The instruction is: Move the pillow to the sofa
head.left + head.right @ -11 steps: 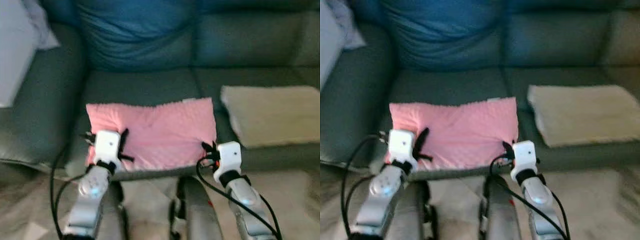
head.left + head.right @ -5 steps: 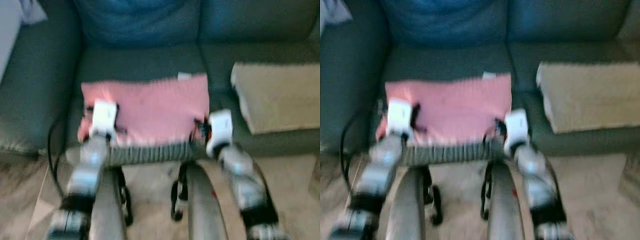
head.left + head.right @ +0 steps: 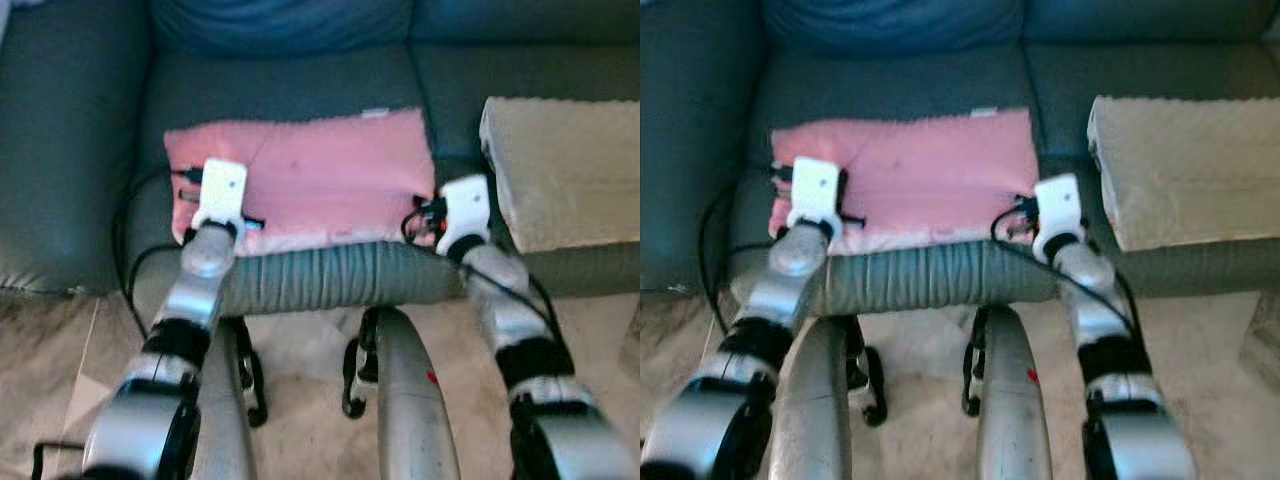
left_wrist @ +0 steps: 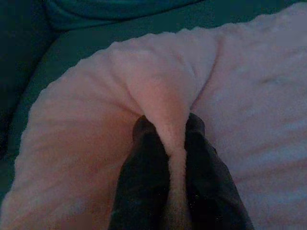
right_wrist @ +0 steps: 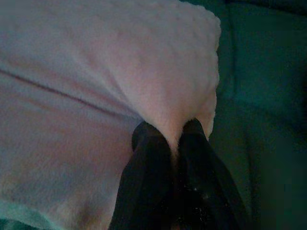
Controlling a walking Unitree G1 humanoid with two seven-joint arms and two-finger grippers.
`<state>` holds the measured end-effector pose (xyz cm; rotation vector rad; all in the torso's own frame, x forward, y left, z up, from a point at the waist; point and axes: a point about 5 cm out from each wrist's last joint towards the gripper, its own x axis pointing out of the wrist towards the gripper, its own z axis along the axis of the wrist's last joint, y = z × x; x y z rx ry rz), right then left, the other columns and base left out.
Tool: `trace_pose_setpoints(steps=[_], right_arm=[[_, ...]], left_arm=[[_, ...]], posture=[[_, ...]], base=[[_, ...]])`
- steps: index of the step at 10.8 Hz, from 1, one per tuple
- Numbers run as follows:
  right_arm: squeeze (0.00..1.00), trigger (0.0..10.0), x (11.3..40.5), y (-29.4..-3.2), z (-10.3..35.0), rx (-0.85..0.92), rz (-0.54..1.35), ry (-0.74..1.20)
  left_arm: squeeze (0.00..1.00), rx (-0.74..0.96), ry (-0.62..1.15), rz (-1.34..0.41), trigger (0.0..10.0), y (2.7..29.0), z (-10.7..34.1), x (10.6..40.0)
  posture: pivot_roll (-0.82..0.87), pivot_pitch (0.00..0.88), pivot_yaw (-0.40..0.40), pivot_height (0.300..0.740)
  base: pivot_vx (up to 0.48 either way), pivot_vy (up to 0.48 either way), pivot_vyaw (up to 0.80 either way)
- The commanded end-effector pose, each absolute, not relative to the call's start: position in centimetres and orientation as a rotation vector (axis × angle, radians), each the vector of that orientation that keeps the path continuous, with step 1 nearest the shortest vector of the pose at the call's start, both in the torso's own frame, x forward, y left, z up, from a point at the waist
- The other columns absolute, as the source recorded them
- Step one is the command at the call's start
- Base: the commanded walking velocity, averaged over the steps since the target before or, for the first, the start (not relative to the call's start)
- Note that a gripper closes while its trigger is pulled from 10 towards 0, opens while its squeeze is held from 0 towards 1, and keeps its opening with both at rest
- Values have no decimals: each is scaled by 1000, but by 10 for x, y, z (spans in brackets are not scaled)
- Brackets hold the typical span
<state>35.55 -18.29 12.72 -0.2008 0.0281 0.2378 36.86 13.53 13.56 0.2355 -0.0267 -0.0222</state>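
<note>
Our head stereo pair looks fwd and down over both arms at the sofa (image 3: pixel 90 150) seat, sharing nearly the same scene. Each wrist cam sits v. close, facing along its tool into the pink pillow (image 3: pixel 320 175).

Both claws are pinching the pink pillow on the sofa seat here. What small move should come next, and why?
Probably open both claws. The pink pillow already lies flat on the sofa seat, beside the beige cushion, while the left claw and right claw each pinch a fold of its fabric, so releasing seems all that remains.
</note>
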Motion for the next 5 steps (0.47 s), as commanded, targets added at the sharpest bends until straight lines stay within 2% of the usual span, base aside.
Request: trace_pose_setpoints(steps=[1, 3, 4, 5], right_arm=[[0, 10000, 350, -212, 116, -188, 137, 76], [0, 10000, 353, -224, 120, -187, 93, 64], [1000, 10000, 355, -227, 123, -193, 80, 49], [1000, 10000, 357, -228, 125, -196, 70, 40]], left_arm=[[0, 292, 17, 66, 10000, 155, 122, 365], [0, 257, 5, 103, 10000, 156, 126, 369], [1000, 252, -8, 122, 10000, 155, 127, 371], [1000, 259, -14, 139, 10000, 155, 128, 371]], posture=[[-13, 485, -12, 617], [-12, 485, -13, 617], [-14, 481, -16, 617], [-17, 477, -19, 617]], base=[[0, 0, 0], [0, 0, 0], [0, 0, 0], [0, 0, 0]])
